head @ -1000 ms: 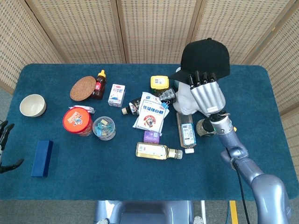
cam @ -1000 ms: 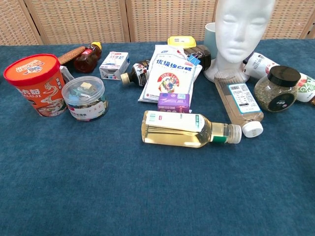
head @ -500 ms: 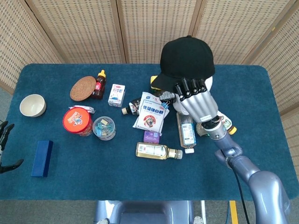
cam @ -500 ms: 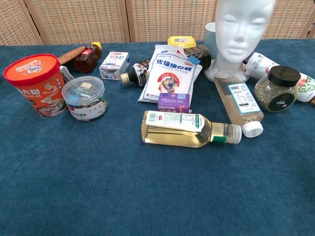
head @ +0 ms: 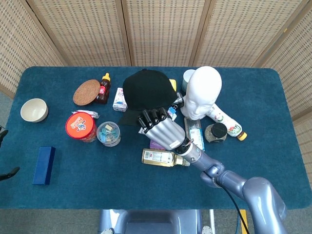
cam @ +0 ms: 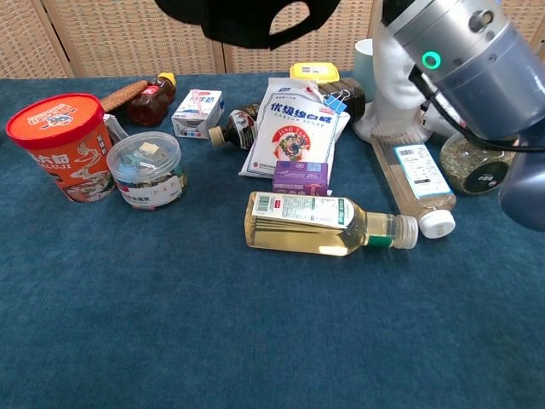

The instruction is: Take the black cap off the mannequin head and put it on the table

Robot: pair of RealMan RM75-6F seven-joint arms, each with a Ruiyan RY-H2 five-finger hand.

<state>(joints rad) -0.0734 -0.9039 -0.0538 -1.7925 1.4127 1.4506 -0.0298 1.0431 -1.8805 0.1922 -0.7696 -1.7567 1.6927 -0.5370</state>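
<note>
Black cap (head: pixel 145 91) off the mannequin head (head: pixel 203 92), held aloft mid-table over the clutter by right hand (head: pixel 160 127), fingers (head: pixel 150 117) curled on the brim side; judged light, soft, floppy, best gripped at brim or band.

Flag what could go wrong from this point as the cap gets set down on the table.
The right hand holds the black cap in the air above crowded items: the white sugar bag, the small milk carton and the dark sauce bottle. Lowered here, the cap would likely land on them rather than on the table. The forearm also passes close to the mannequin head and the spice jar, so a sideways sweep might knock them.
</note>
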